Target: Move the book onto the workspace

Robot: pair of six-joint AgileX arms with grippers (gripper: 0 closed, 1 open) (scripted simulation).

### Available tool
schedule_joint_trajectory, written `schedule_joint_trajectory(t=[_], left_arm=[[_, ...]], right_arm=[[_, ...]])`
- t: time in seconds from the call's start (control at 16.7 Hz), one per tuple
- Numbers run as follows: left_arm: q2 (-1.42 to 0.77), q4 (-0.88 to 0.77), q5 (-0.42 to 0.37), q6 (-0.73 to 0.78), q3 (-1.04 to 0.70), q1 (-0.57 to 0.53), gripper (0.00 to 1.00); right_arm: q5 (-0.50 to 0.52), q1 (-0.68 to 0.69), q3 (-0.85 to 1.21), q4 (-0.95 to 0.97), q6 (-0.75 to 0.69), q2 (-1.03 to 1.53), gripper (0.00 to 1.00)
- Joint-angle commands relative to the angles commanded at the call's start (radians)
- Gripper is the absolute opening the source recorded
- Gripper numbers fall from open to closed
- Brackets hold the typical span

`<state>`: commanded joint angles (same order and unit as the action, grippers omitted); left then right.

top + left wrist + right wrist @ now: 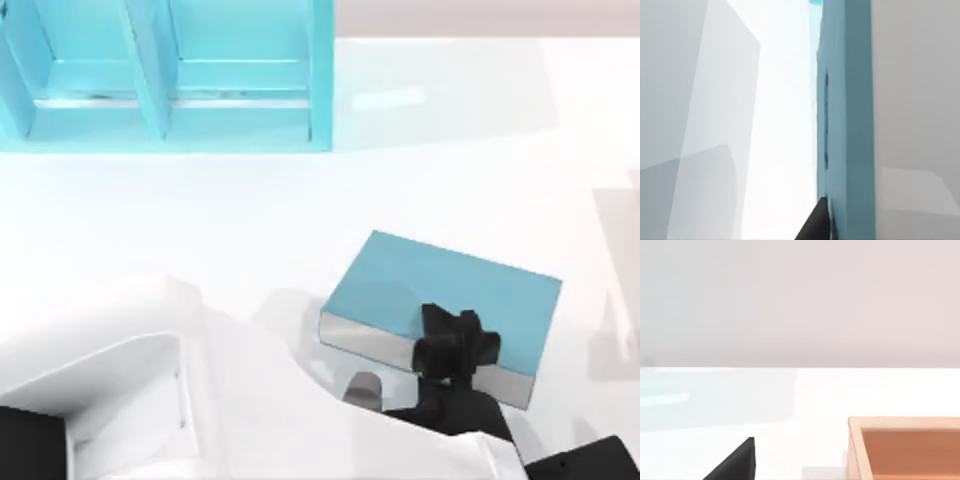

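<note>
The light-blue book (440,285) lies flat and slightly askew over the white workspace (200,220), right of centre, its grey page edge facing the near side. My left gripper (455,348) reaches across from the lower left and is shut on the book's near edge, with black fingers (440,322) over the cover. In the left wrist view the book's cover (845,125) stands close as a blue slab beside one black fingertip (815,227). A shadow to the book's left suggests it hangs just above the surface. My right arm (590,462) is parked at the near right corner.
The turquoise shelf unit (165,75) with open compartments stands at the far left. In the right wrist view, a wooden tray (905,447) sits on the table past one black fingertip (735,460). My left arm's white body (250,410) covers the near left.
</note>
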<state>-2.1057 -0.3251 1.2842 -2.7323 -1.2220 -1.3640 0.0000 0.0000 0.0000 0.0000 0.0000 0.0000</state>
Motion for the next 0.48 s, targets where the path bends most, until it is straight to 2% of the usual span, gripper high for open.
schedule_joint_trajectory(t=[0.12,0.48], left_arm=[[0.0,0.0,0.0,0.0,0.0,0.0,0.0],[0.0,0.0,0.0,0.0,0.0,0.0,0.45]], right_arm=[[0.0,0.0,0.0,0.0,0.0,0.0,1.0],[0.0,0.0,0.0,0.0,0.0,0.0,1.0]])
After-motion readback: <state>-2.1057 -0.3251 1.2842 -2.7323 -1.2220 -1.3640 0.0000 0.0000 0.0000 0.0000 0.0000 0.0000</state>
